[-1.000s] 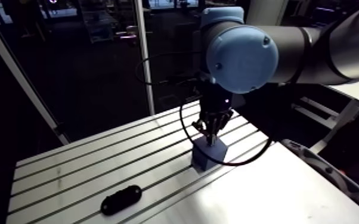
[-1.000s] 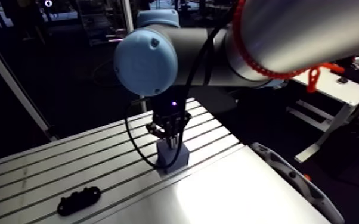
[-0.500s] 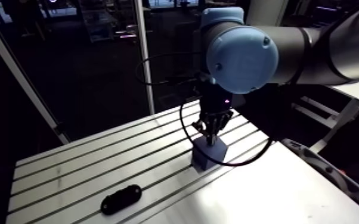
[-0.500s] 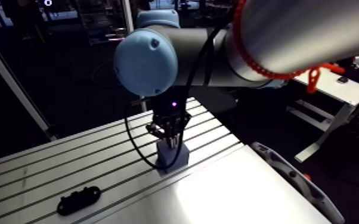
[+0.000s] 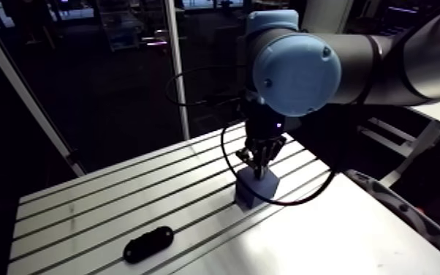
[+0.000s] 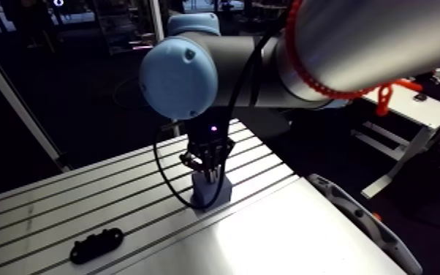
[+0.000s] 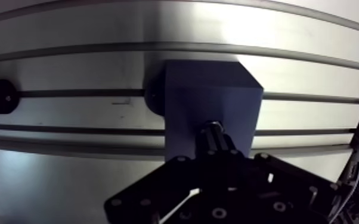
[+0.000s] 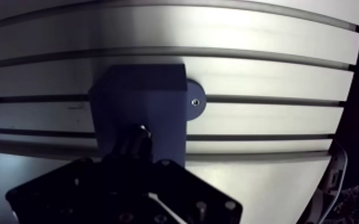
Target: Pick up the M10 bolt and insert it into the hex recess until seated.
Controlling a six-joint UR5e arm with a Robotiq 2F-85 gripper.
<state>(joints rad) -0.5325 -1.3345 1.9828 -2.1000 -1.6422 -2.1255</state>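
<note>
Arm view high over table (image 5: pixel 84 212), wrist view close, both seemingly share block (image 7: pixel 212 95)

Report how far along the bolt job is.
Done: the bolt is off the table, gripped in the jaws of the gripper. In hand: its shank is down in the block, the head at the top face; the recess itself is hidden. Left: pushing it down until seated, then letting go, since the head is still in the jaws.
</note>
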